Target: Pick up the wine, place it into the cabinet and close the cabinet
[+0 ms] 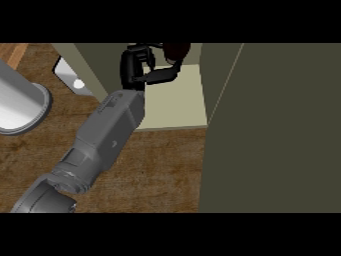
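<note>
My left forearm [106, 135] comes in from the lower left and reaches into the open cabinet [174, 100]. The black left hand [134, 65] is inside, above the pale shelf floor. Its fingers and thumb are curled toward a dark red wine bottle [177, 50], which is at the top of the opening, just to the right of the palm. Only a small part of the bottle shows; the rest is cut off by the top of the view and covered by the fingers. The cabinet's dark green door [284, 130] stands open on the right. My right hand shows nowhere.
A large light grey cylinder [10, 95] with a flanged end stands on the wooden floor [158, 165] at the upper left. A small white fitting [73, 80] sits by the cabinet's left wall. The open door fills the right side of the view.
</note>
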